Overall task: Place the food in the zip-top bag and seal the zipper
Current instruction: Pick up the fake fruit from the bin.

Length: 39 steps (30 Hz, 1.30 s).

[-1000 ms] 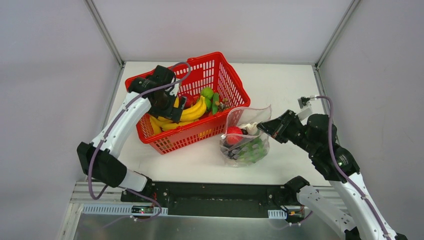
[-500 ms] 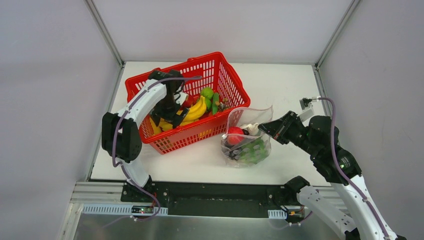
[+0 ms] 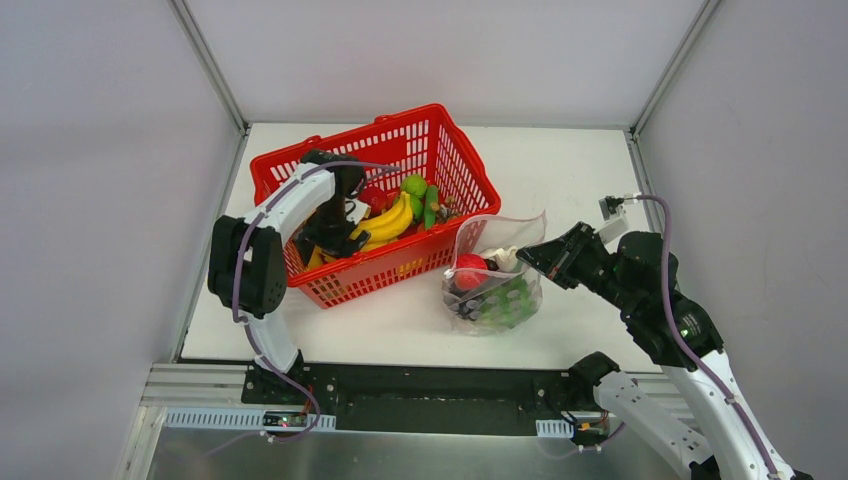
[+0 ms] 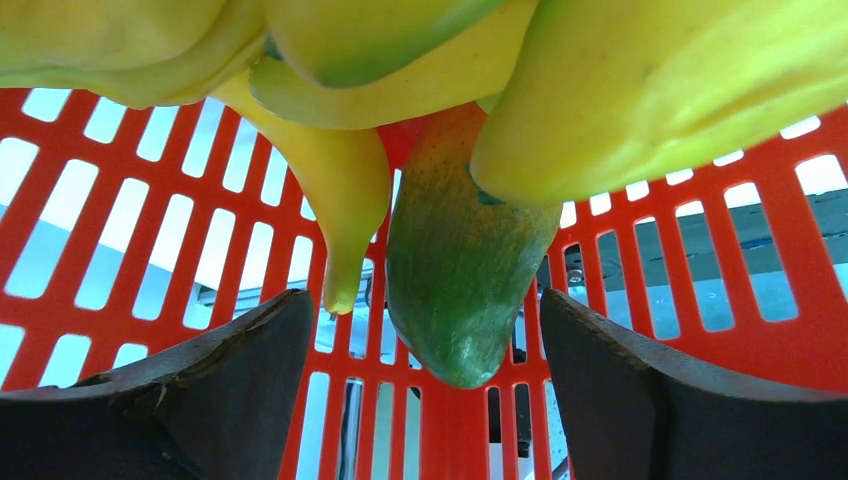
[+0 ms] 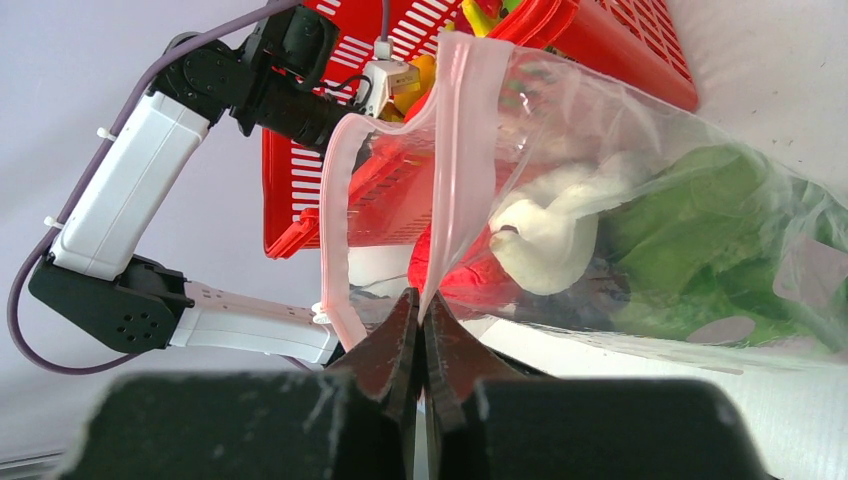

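Observation:
My left gripper [image 3: 330, 235] reaches down into the red basket [image 3: 400, 113] at its left side. In the left wrist view it [image 4: 425, 300] stands open, and the tip of a green mango [image 4: 460, 290] hangs between its fingers without touching them. Yellow bananas [image 4: 620, 90] lie just above the mango. The zip-top bag [image 3: 495, 285] lies right of the basket, mouth open. It holds the red apple [image 3: 468, 270], white garlic [image 5: 545, 235] and green lettuce [image 5: 700, 230]. My right gripper [image 5: 421, 305] is shut on the bag's pink zipper [image 5: 455, 150] and holds that edge up.
More toy food, green and red pieces [image 3: 420, 195], lies in the basket beside the bananas [image 3: 385, 222]. The basket's mesh wall [image 4: 120, 210] is close behind my left fingers. Grey walls enclose the white table [image 3: 560, 170] at the left, back and right.
My left arm has folded back and brought its gripper lower into the basket's left side, beside the bananas. The right arm and the bag have barely moved.

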### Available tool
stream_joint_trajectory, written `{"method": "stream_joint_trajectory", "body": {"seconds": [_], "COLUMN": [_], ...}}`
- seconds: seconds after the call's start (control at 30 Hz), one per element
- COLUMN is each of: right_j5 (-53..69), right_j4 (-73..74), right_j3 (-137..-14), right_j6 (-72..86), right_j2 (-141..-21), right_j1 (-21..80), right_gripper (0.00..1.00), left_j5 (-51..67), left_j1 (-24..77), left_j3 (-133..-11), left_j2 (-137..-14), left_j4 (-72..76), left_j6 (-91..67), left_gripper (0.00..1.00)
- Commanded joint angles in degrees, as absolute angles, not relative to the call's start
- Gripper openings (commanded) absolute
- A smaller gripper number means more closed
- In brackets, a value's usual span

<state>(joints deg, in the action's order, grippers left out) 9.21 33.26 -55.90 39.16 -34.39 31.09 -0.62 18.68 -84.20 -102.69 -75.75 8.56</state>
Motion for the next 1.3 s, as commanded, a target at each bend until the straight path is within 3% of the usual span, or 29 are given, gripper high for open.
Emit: {"method": "stream_joint_trajectory", "body": {"seconds": [0.0, 0.5, 1.03, 1.17, 1.27], "right_j5": [8.7, 8.6, 8.3, 8.4, 7.9], "right_j4": [29.4, 29.7, 29.7, 29.7, 29.8], "right_j3": [-57.2, -57.7, -57.5, -57.4, -57.1], "right_j6": [38.6, 38.8, 38.8, 38.8, 38.8], "right_j2": [-33.4, -33.8, -33.9, -34.0, -33.8], "right_j1": [31.0, 31.0, 31.0, 31.0, 31.0], "right_gripper": [0.04, 0.04, 0.04, 0.04, 0.04], "left_j5": [-1.7, -0.2, 3.2, 4.1, 4.6], "left_j1": [18.5, 18.5, 18.5, 18.5, 18.5], "left_j3": [-82.1, -76.2, -76.9, -77.1, -77.0], "left_j2": [-102.9, -102.3, -104.7, -105.4, -105.3], "left_j4": [-77.0, -74.4, -74.2, -74.2, -74.9], "left_j6": [10.7, 11.7, 11.4, 11.3, 11.3], "left_gripper": [0.84, 0.64, 0.72, 0.69, 0.61]}}
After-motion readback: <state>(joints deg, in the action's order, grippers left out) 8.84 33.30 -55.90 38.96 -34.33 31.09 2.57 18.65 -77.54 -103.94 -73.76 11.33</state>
